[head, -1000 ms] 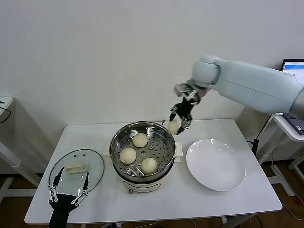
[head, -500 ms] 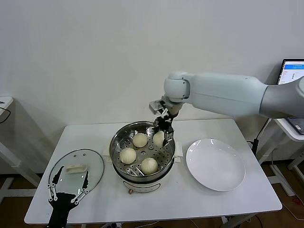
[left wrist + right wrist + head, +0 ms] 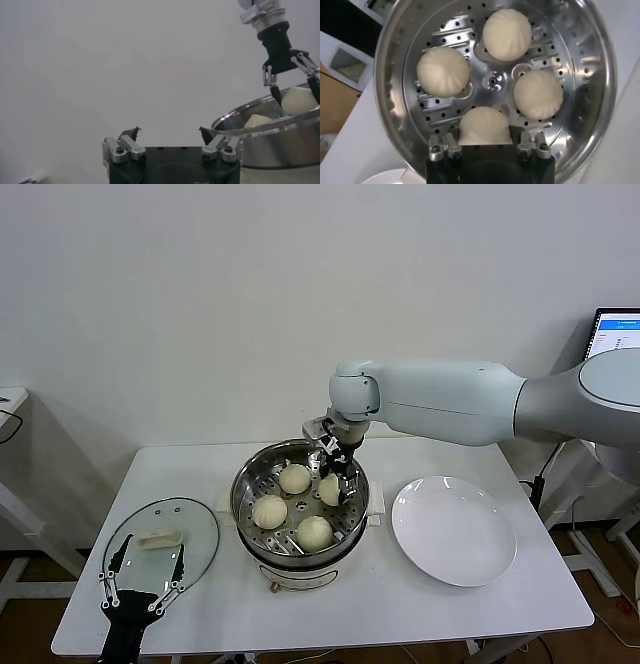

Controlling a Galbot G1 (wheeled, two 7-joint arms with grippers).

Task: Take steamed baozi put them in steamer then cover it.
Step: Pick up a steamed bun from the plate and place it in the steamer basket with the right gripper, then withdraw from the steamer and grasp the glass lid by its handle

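Four steamed baozi [image 3: 296,479] are inside the steamer [image 3: 300,499], which stands in the middle of the white surface [image 3: 400,604]. Three of them lie free on the perforated tray: one at the back, one at the left, one at the front. The fourth, on the side toward the white plate [image 3: 455,531], sits between the fingers of the right gripper [image 3: 335,479], which reaches down into the pot from behind and closes on this bun; in the right wrist view the bun [image 3: 484,126] fills the space between the two fingers and rests on or just above the tray. The cover [image 3: 162,546] lies flat on the surface to the left of the steamer, handle up. The left gripper [image 3: 142,589] hangs at the near edge of the cover with its fingers spread wide and holding nothing.
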